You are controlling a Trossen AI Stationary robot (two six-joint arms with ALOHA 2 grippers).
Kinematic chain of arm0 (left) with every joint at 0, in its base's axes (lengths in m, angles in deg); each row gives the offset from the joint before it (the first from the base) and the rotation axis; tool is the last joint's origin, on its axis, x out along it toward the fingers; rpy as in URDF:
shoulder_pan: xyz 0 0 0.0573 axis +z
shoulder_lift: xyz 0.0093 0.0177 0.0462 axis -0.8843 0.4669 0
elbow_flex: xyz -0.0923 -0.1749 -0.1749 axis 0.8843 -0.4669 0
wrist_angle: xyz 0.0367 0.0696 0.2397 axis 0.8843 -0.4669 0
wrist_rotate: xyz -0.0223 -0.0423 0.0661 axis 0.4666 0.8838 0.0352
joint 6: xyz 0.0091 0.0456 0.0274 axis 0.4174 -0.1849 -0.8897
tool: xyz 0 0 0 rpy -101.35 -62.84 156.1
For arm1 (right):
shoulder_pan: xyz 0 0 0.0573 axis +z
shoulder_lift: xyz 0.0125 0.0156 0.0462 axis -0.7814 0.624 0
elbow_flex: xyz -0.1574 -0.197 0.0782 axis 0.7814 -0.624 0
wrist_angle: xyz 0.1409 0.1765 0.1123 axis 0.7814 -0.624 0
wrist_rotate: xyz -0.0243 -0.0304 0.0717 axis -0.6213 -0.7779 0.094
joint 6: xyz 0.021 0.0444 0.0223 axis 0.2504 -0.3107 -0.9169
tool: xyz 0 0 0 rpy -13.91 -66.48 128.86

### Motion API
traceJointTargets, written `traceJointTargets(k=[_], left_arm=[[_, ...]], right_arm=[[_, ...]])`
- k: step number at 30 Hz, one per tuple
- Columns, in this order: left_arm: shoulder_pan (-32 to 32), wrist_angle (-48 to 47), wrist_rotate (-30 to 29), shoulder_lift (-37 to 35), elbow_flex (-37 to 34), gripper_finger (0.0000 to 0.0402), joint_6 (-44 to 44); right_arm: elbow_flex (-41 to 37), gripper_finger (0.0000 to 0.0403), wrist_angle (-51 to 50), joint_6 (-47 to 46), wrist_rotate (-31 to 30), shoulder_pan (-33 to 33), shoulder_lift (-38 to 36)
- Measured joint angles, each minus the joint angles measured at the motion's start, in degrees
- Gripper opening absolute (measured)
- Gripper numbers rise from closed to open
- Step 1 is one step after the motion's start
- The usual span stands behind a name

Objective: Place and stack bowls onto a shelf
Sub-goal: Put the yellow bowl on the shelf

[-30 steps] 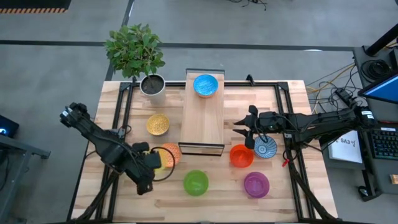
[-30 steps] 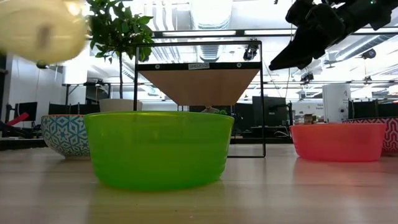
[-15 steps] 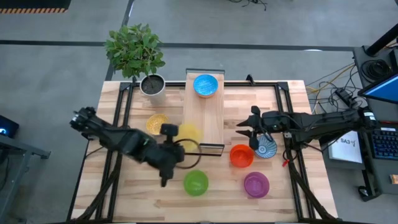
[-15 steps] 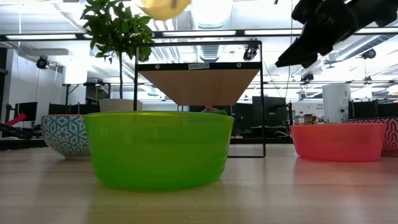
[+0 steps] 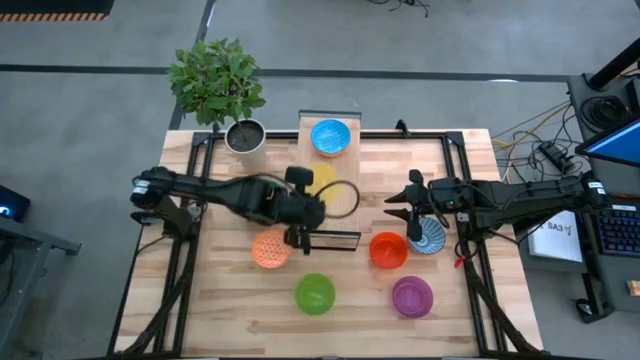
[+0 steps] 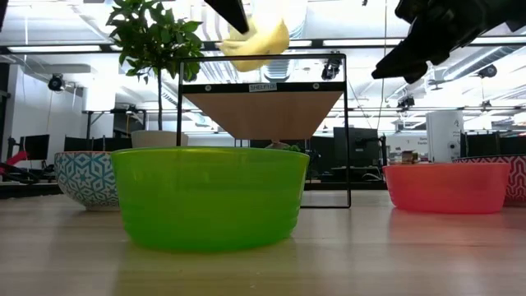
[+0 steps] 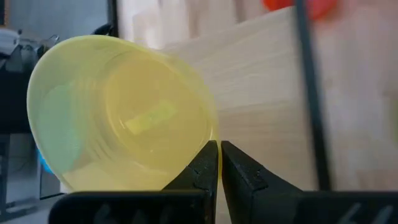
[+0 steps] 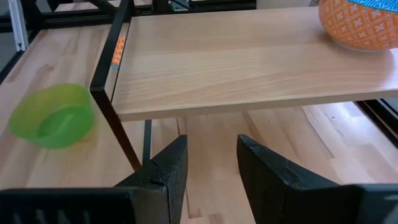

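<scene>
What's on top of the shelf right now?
One blue bowl sits at the shelf's far end. The left gripper holds a yellow bowl above the middle, not yet set down. The arm covers part of the boards beneath it.

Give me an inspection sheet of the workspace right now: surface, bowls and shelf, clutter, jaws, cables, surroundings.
Surface: wooden table, dark frame rails.
Job's things: shelf holds the blue bowl; yellow bowl held above the shelf; orange bowl, green bowl, red bowl, purple bowl, patterned bowl on the table.
Clutter: potted plant.
Grippers: left gripper jaws shut on the yellow bowl's rim; right gripper jaws open, empty, beside the shelf.
Cables: bundle off the table's right.
Surroundings: keyboard, grey floor.
</scene>
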State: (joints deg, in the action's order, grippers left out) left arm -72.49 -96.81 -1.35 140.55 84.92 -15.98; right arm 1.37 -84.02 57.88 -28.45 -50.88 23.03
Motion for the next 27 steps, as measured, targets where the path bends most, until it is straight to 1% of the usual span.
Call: traceJointTargets(k=[2, 7, 19, 24, 27], left_arm=[[1.59, 1.10, 0.66, 0.65, 0.00, 0.0000, -0.70], [4.43, 3.96, 4.44, 3.10, 0.00, 0.0000, -3.21], [8.13, 4.17, 5.27, 7.49, -0.07, 0.0001, -4.42], [8.34, 3.87, 9.52, 7.53, -0.07, 0.0017, -4.09], [8.34, 3.64, 10.18, 7.53, -0.07, 0.0033, -3.64]], right_arm=[[-0.09, 0.0127, -0.01, 0.15, 0.00, 0.00, 0.04], [-0.59, 0.0128, 0.00, 0.16, 0.00, 0.00, 0.02], [-2.27, 0.0128, 0.42, -0.73, -0.06, 0.00, 0.10], [-2.50, 0.0128, 0.42, -1.28, -0.08, 0.00, 0.11], [-2.50, 0.0128, 0.45, -1.33, -0.22, 0.00, 0.11]])
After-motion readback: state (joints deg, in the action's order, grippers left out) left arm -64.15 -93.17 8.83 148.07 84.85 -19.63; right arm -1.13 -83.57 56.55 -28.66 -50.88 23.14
